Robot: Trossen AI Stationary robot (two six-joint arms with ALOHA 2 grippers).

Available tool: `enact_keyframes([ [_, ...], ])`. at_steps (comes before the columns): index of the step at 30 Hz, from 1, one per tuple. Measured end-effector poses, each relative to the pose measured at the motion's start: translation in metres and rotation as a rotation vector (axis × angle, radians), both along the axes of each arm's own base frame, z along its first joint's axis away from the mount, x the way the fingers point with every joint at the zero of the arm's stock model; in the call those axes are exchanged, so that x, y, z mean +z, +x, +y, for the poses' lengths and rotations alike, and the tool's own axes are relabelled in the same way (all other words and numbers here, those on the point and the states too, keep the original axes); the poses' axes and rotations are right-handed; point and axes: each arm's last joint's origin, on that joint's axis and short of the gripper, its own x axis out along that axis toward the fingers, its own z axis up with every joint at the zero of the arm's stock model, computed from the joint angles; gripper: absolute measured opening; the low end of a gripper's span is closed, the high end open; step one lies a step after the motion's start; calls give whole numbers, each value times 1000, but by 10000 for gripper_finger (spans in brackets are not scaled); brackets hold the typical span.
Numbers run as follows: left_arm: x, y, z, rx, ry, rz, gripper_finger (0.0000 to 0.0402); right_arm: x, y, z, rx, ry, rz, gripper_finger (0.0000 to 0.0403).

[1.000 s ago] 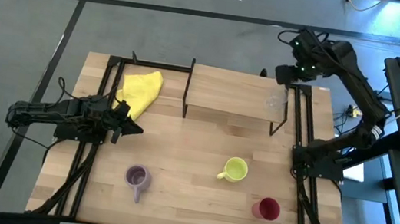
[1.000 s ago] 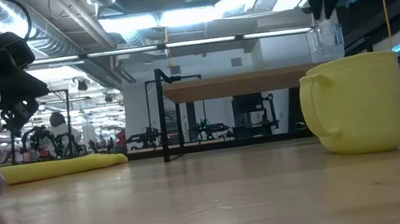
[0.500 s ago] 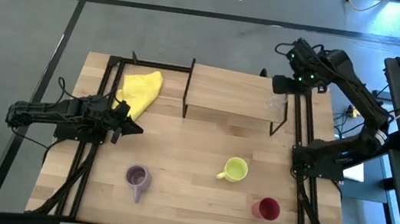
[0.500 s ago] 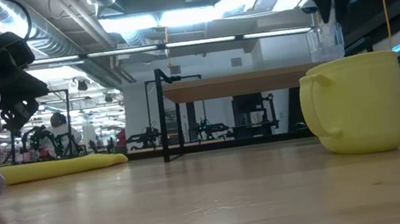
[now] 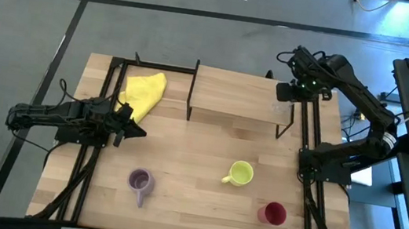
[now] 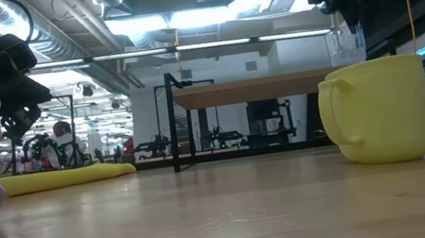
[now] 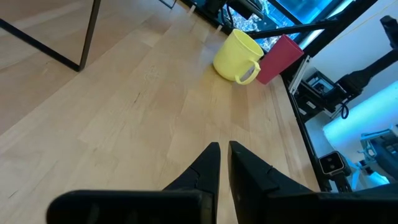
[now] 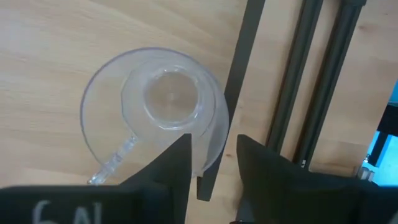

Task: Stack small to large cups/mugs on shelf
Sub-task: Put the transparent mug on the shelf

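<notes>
Step in hand, by judgement: right hand about to grasp the first and smallest vessel on the shelf (image 5: 239, 93), with three more to fetch. Tiny clear glass (image 5: 281, 106) standing upright at the shelf's right end in the high view, just inside the black metal edge; empty, with a clear handle visible in the right wrist view (image 8: 163, 118).

Right hand (image 5: 289, 90) poised just above the glass at upper right of the high view, above it again in the low view (image 6: 346, 8). Fingers (image 8: 171, 165) spread, a gap between them, straddling the glass rim without visibly pinching it; whether a fingertip touches the glass cannot be told.

Left hand (image 5: 136, 130) waiting low over the tabletop (image 5: 197, 169) at middle left of the high view, beside the yellow cloth (image 5: 142, 93). Fingers (image 7: 208, 168) pressed nearly together, holding nothing.

Remaining vessels all on the tabletop, well apart from the shelf:
- yellow-green mug (image 5: 240, 172), centre right, upright, nothing seen inside
- lilac purple mug (image 5: 139, 180), lower left of centre, upright, interior lilac-grey, contents not clear
- dark red cup (image 5: 272, 213), lower right, upright, nothing seen inside

Next move, by judgement: right hand to grip the glass without tipping it. Relative sizes of the three mugs hard to rank from above. Care needed near the shelf edge, since the glass sits close to it.
</notes>
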Motion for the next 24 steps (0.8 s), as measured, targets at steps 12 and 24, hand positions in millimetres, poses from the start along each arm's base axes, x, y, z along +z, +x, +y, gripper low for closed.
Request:
enact_keyframes([
  [12,0,0,0,1,0,0,27,0,5,-6,27,-76,-26,30],
  [24,0,0,0,1,0,0,27,1,7,-8,139,-109,-29,7],
])
